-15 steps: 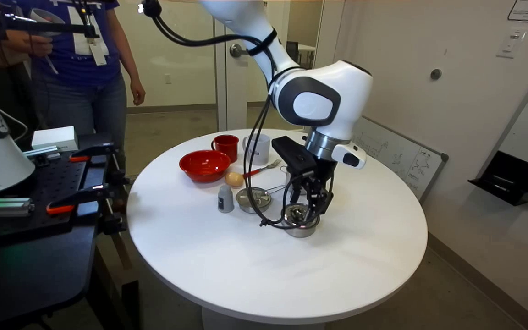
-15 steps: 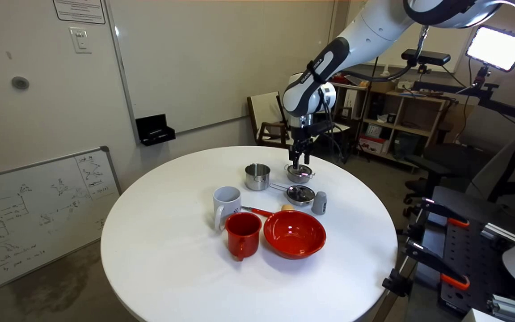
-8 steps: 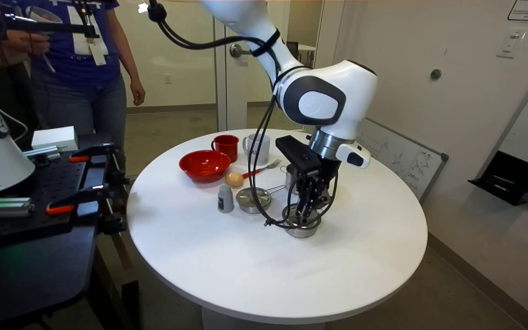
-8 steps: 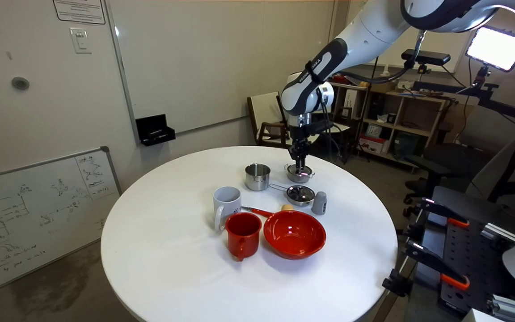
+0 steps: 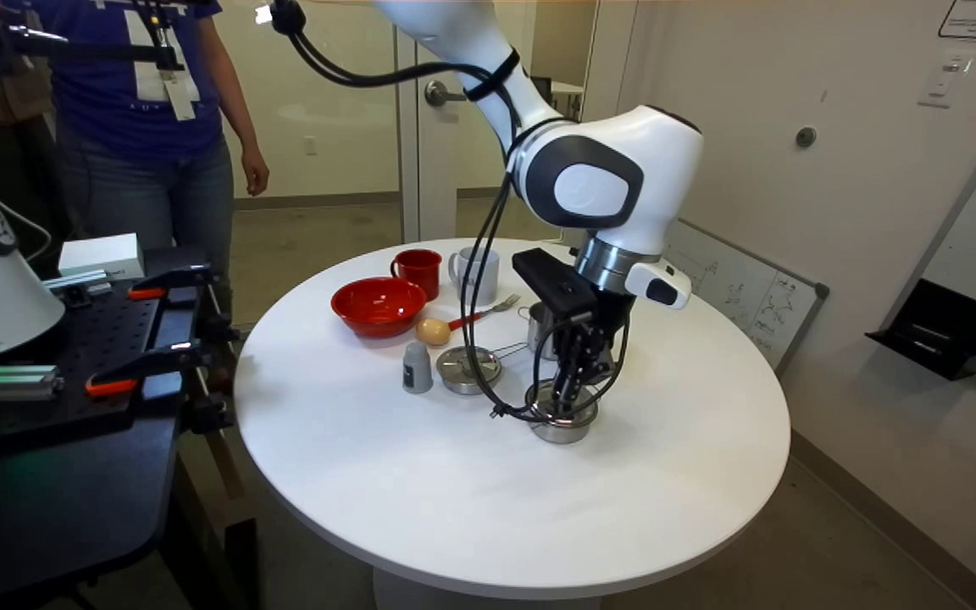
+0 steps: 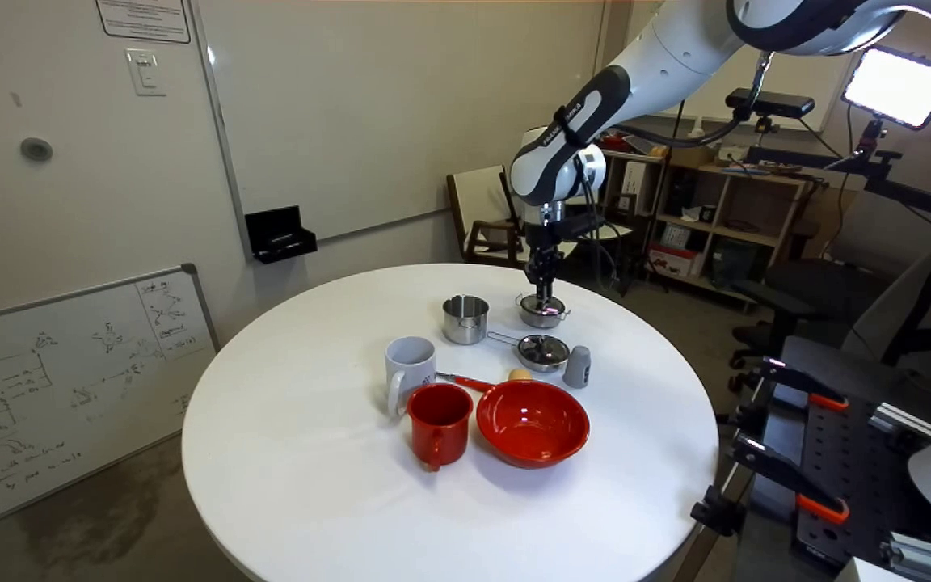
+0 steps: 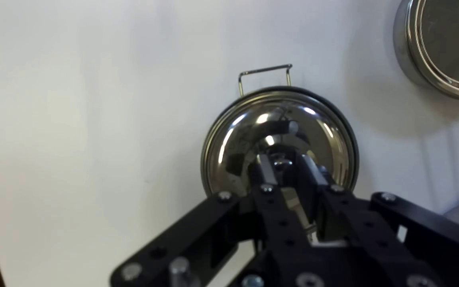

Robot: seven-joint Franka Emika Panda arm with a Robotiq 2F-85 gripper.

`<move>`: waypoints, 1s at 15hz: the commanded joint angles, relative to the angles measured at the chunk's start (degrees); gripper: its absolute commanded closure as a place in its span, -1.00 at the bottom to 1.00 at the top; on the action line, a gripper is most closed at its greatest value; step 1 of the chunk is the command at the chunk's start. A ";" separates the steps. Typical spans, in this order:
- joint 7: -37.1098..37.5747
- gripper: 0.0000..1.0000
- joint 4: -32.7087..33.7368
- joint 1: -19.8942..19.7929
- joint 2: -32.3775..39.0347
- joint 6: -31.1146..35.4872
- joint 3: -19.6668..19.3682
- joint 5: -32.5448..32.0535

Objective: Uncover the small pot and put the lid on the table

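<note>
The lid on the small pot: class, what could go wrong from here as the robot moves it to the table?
Slip: the gripper straddles the small knob of the lid in the wrist view, but firm contact can't be told; a weak hold might drop it.
Drag: the lid covers the small pot, so if it sticks, the pot may lift too.
Bump: the lidded steel pan stands nearby; a low sideways swing could knock it.

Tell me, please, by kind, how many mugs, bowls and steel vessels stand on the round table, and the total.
Mugs: 2 (red mug, white mug)
Bowls: 1 (red bowl)
Steel vessels: 3 (small pot, long-handled pan, tall open pot)
Total: 6
</note>
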 commanded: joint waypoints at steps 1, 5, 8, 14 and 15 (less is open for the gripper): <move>1.29 0.91 -6.90 -0.19 -6.67 1.74 -0.53 1.67; 4.82 0.91 -14.07 0.44 -13.91 -0.04 -1.79 2.17; 7.29 0.91 -20.28 -0.28 -17.70 2.37 -2.48 4.02; 12.18 0.91 -29.94 -0.18 -20.16 8.59 -4.58 8.16; 12.75 0.91 -30.69 -0.09 -19.92 9.31 -4.72 8.63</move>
